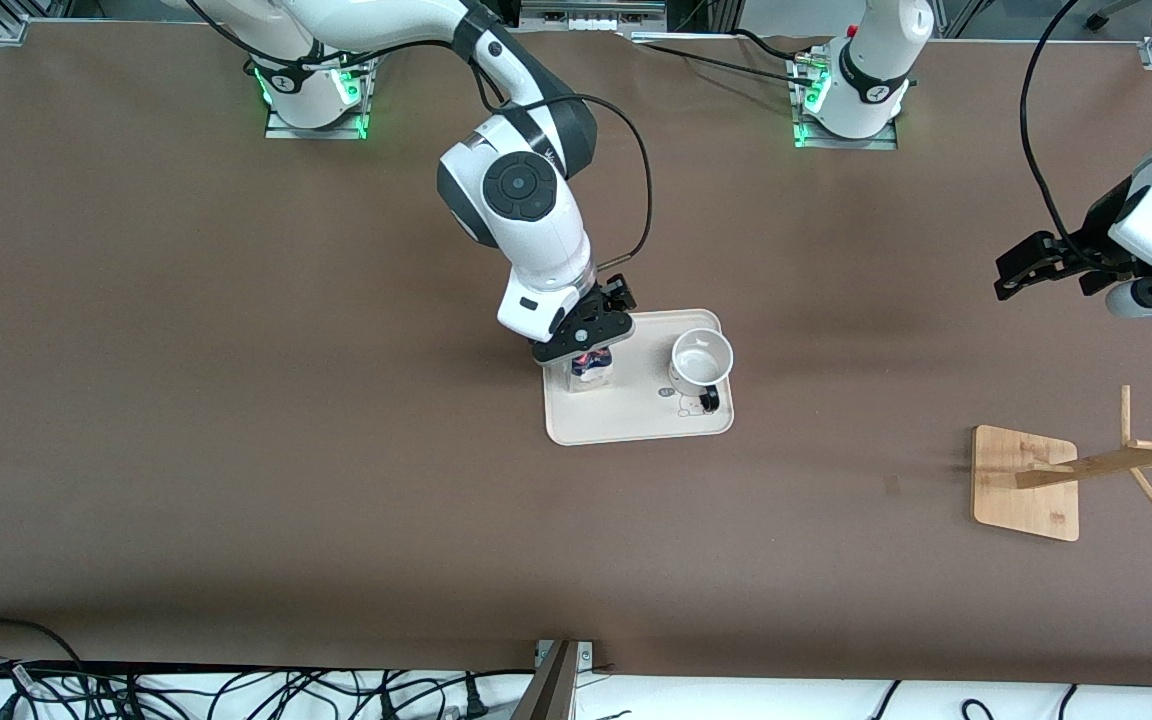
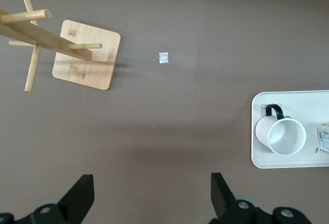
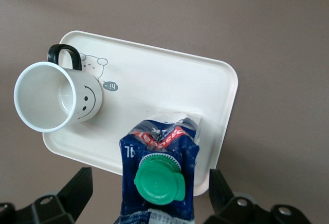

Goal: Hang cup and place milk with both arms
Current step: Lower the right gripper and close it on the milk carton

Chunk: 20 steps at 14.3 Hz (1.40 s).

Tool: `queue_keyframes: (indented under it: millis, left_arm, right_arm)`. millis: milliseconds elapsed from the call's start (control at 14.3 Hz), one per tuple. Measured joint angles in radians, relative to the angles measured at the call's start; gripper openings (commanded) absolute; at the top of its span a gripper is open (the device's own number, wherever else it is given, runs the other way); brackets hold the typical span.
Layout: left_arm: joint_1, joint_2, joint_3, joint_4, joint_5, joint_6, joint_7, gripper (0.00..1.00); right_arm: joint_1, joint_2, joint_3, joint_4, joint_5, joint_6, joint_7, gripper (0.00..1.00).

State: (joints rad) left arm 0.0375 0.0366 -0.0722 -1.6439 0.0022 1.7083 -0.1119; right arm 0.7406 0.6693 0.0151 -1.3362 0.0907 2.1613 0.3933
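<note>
One tray, one cup, one milk carton, one wooden cup stand, two arms.

The cream tray lies mid-table and serves as landmark. The cup, white with a black loop handle and smiley face, stands upright on the tray at the end toward the left arm, mouth up, handle pointing toward the front camera. The milk carton, dark blue top with a green cap, stands upright on the same tray at the end toward the right arm, close to that short rim. Cup and carton are apart, with bare tray between them.

The right gripper is low over the carton; its fingers are spread wide, one on each side of the carton top, not pinching it.

The left gripper hangs in the air over bare table toward the left arm's end, well apart from the tray, fingers spread and holding nothing.

The stand, a square bamboo base with a post and pegs, sits well apart from the tray toward the left arm's end, nearer the front camera than the tray. A small pale mark lies on the brown table between stand and tray. Wide bare table surrounds the tray on all sides. Cables run along the table edge nearest the front camera.
</note>
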Motion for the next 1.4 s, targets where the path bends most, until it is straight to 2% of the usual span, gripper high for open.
queue_keyframes:
  millis: [1052,1122,1192,1262,1332,1402]
  left_arm:
    - [0.0,0.0,0.0,0.0,0.0,0.0,0.0,1.0]
    - [0.0,0.0,0.0,0.0,0.0,0.0,0.0,1.0]
    - [0.0,0.0,0.0,0.0,0.0,0.0,0.0,1.0]
    - [0.0,0.0,0.0,0.0,0.0,0.0,0.0,1.0]
    - [0.0,0.0,0.0,0.0,0.0,0.0,0.0,1.0]
    - [0.0,0.0,0.0,0.0,0.0,0.0,0.0,1.0]
  right_arm:
    - [-0.005,0.036,-0.02,-0.005,-0.033,0.015,0.0,1.0]
    - [-0.005,0.036,-0.02,-0.005,-0.033,0.015,0.0,0.96]
    - [-0.005,0.036,-0.02,-0.005,-0.033,0.015,0.0,0.59]
    - [-0.006,0.036,-0.02,-0.005,-0.033,0.015,0.0,0.34]
    - [-0.006,0.036,-0.02,-0.005,-0.033,0.015,-0.001,0.12]
    - [-0.006,0.036,-0.02,-0.005,-0.033,0.016,-0.002,0.01]
